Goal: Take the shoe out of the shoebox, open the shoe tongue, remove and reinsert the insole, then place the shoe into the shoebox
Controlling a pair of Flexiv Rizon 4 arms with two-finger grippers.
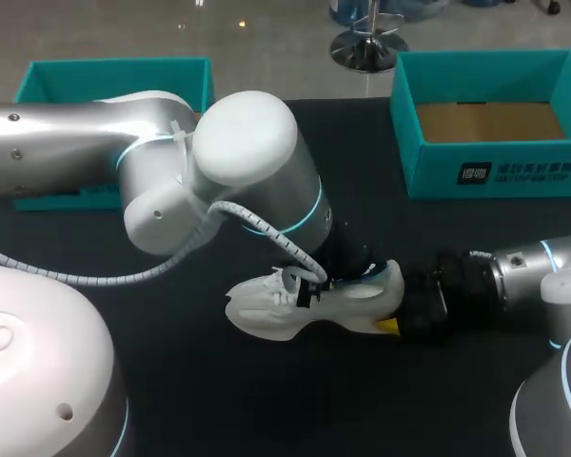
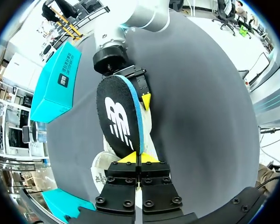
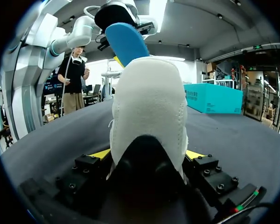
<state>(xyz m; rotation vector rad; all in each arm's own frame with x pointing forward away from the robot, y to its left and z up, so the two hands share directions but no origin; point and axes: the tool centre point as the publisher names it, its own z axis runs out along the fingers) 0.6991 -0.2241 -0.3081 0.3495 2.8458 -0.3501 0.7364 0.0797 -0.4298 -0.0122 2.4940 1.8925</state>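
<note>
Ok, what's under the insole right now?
The white shoe sits under the insole, which the left fingers pinch. From the left wrist view, the insole hides the shoe's opening.

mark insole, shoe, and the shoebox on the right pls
insole point(image 2: 115, 116), left wrist view, middle of its black face
shoe point(image 3: 149, 107), right wrist view, white heel
shoebox point(image 1: 438, 173), head view, front wall
</note>
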